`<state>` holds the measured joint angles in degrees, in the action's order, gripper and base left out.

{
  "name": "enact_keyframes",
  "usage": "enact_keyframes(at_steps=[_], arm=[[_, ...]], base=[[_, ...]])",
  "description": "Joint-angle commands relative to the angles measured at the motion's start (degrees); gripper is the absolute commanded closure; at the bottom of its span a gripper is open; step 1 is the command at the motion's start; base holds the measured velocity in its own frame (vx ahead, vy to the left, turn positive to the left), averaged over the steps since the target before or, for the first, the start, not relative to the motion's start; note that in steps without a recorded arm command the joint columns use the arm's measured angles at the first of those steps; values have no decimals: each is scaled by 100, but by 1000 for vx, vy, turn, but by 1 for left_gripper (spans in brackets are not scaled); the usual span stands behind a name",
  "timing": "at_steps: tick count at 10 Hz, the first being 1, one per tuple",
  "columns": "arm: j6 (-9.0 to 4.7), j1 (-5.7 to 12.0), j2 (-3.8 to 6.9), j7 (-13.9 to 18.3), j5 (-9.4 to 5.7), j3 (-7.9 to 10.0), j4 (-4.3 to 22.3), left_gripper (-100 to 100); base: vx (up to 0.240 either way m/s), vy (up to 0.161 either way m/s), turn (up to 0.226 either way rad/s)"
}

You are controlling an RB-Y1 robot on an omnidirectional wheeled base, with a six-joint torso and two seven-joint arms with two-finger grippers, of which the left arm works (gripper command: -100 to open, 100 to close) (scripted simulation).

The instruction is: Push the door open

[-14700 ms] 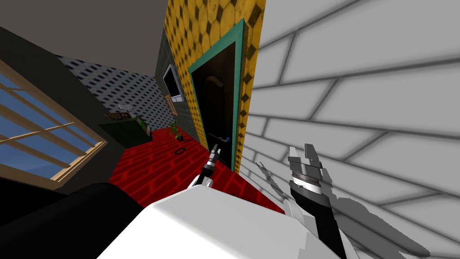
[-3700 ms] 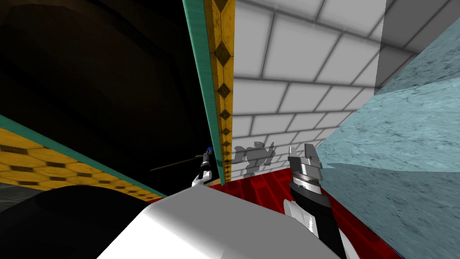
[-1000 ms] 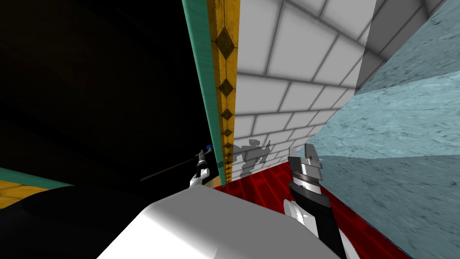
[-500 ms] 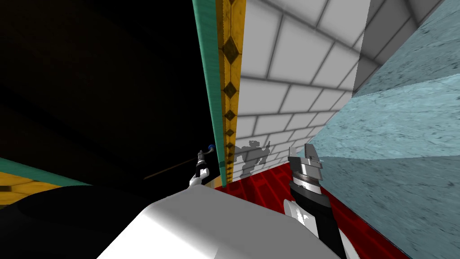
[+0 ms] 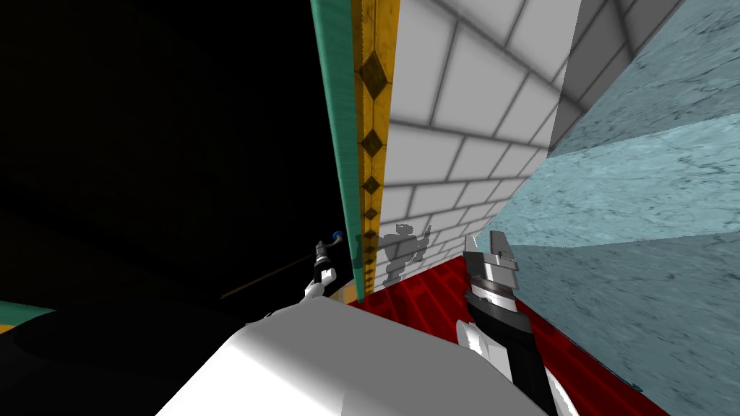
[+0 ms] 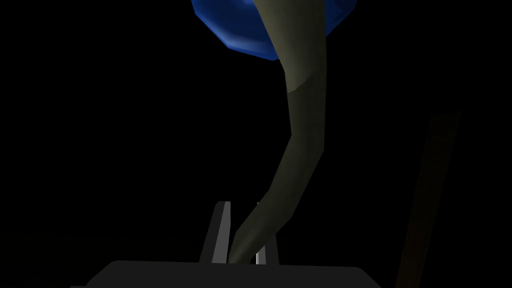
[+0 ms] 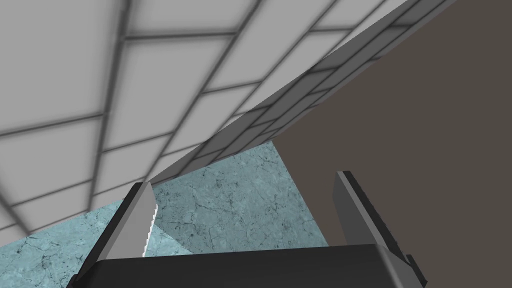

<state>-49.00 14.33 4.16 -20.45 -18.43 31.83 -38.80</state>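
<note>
At about 11 o'clock ahead of me, the left gripper [image 5: 323, 254] sits at the door handle [image 5: 331, 244], low against the dark plane that I take for the door [image 5: 181, 166], which spans everything from 9 to 12 o'clock. Through the left wrist camera, the two fingers are pinched on the free end of the olive-grey handle [image 6: 300, 125]. It curves away from the left gripper [image 6: 241, 206] up to a blue base [image 6: 240, 25] on the door. Gripping the far end of the lever makes sense to me, since it gives the most leverage and a firm point to push through. Just to 12 o'clock of the handle runs the teal door frame [image 5: 336, 144], with a yellow patterned strip [image 5: 372, 144] and a white tiled wall [image 5: 462, 144] beyond it, so the handle is on the latch side. The right gripper [image 5: 485, 242] hangs idle at 1 o'clock over the red floor [image 5: 433, 289], jaws spread wide and holding nothing, with its fingers [image 7: 135, 220] well apart, beside a pale blue marbled surface [image 5: 636, 217]. My judgement is that the push is under way but the doorway is not yet passable.
</note>
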Motion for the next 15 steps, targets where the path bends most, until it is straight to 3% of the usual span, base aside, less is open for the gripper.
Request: enact_keyframes(at_steps=[1, 2, 3, 6, 9, 11, 15], arm=[[-209, 70, 56, -123, -103, 232, -35, 100], [-209, 70, 56, -123, -103, 232, -35, 100], [-291, 118, 60, -183, -154, 335, 16, 100], [-291, 118, 60, -183, -154, 335, 16, 100], [-538, 259, 74, -363, -305, 644, 168, 100], [-486, 259, 74, -363, -305, 644, 120, 100], [-707, 356, 74, -486, -409, 856, 273, 100]], base=[[11, 57, -186], [-7, 78, -136], [-1, 74, -115], [1, 24, -14], [-6, 61, -155], [1, 70, -31], [5, 30, -61]])
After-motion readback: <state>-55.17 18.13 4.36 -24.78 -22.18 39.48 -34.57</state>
